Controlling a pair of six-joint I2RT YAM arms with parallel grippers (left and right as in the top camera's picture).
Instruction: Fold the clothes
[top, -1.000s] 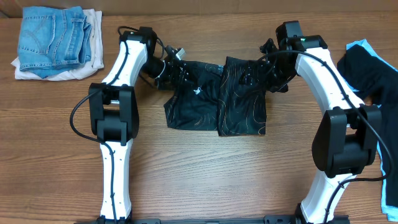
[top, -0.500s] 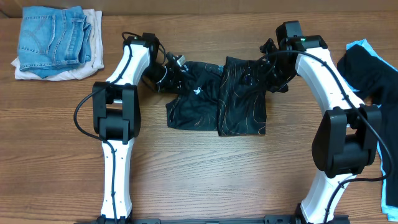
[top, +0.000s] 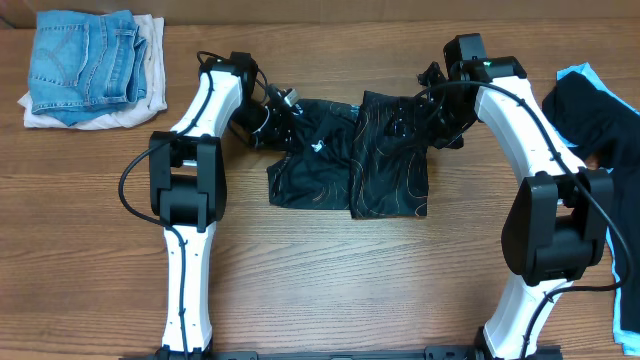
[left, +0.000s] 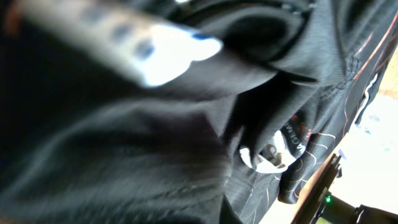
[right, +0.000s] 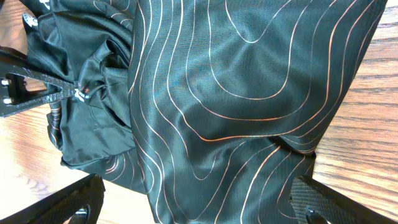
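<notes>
The clothes here are chiefly a black jersey (top: 350, 165) with thin contour lines, lying crumpled in the middle of the table. My left gripper (top: 283, 113) sits at its upper left corner. In the left wrist view blurred black jersey cloth (left: 124, 143) fills the frame and hides the fingers, and the gripper is shut on it. My right gripper (top: 415, 120) is at the jersey's upper right. It is open, its fingers (right: 329, 202) standing wide on either side of the lined fabric (right: 236, 93). A black-and-light-blue garment (top: 600, 120) lies at the right edge.
A folded stack of blue jeans (top: 85, 60) on white cloth sits at the back left corner. Bare wooden table (top: 350, 280) lies in front of the jersey, between the two arm bases.
My left gripper has shut on the jersey's upper left corner and its arm has lowered slightly. The right arm has stayed still and open.
</notes>
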